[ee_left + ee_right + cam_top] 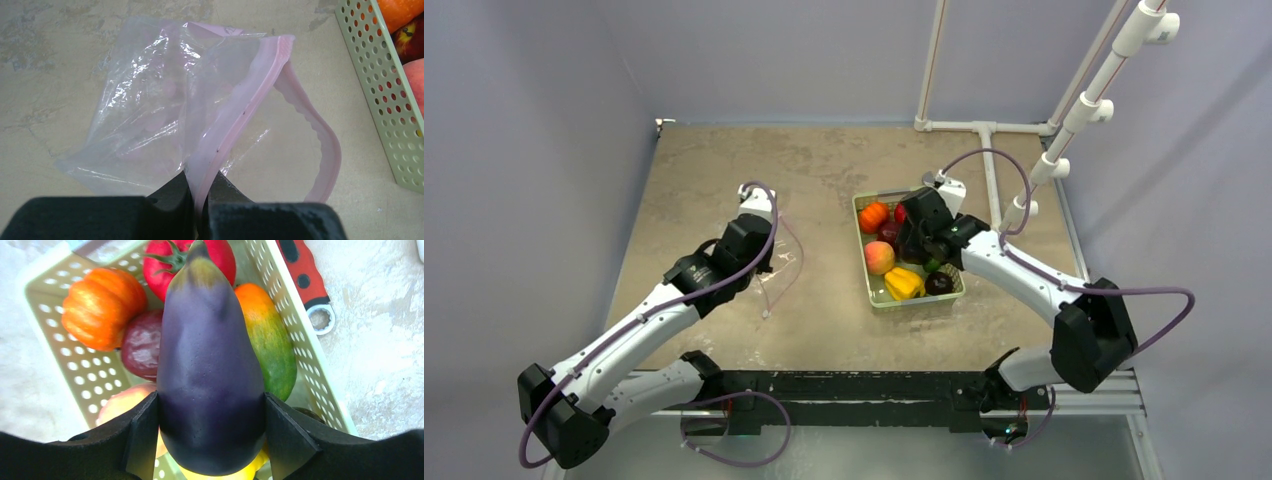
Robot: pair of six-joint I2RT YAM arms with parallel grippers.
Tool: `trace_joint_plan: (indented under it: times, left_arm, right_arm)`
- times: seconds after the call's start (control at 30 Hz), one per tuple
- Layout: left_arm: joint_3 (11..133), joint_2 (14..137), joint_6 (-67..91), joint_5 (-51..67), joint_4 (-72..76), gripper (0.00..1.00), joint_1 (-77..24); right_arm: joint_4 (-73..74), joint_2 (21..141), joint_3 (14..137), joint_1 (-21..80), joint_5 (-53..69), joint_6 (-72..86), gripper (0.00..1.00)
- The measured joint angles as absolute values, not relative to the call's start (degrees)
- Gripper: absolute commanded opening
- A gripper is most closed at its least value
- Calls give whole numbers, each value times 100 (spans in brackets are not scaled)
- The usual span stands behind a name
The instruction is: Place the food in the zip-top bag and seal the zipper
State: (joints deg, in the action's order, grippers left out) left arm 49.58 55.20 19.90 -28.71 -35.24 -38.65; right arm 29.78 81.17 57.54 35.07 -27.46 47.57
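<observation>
Fingers of the right gripper dip into the green basket; the zip-top bag lies well to their left. At the left wrist, the left gripper pinches the pink zipper tight, and the bag's mouth gapes ahead. At the right wrist, both fingers clamp the purple eggplant, with the tomato just beyond.

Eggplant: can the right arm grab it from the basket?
Probably yes. The right arm's fingers sit against both sides of the eggplant, which lies on top in the basket with nothing covering it.
</observation>
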Motion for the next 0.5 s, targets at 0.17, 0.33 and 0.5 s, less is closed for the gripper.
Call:
trace_joint_plan:
  times: [0.17,0.33,0.5]
  left_arm:
    - [4958,5542,1990,-2873,-3524,0,-3865]
    - [4958,5542,1990,-2893,-3524,0,-3865]
    - [4958,5548,1990,-2917,-3524,0,-3865]
  right_arm:
    - [2934,7898,6027,3507,-2720,4574,13]
    - [2753,7596,6145,3509,-2399,4211,13]
    - [2349,7150,6145,3575,-1619,3697,11]
